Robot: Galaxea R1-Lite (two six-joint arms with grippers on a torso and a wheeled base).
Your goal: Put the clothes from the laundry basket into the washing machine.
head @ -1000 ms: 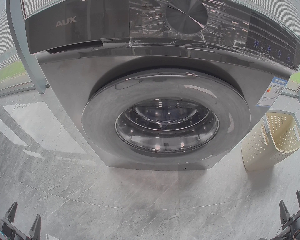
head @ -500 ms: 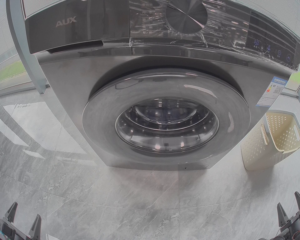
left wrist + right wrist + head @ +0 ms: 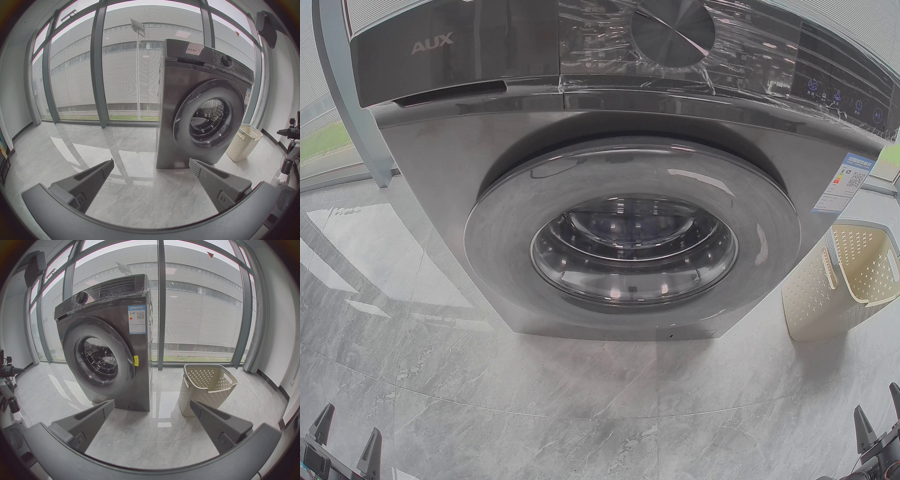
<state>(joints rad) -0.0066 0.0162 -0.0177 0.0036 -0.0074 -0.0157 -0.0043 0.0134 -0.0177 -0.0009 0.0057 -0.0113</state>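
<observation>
Beside the shut washing machine (image 3: 631, 250) stands the laundry basket (image 3: 812, 294), both arms' jaws spread empty.

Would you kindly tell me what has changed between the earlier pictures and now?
The right gripper slid slightly lower and toward the robot's left in the head view, staying open and empty. The left gripper, the washing machine with its door shut and the laundry basket beside it stayed as they were.
</observation>
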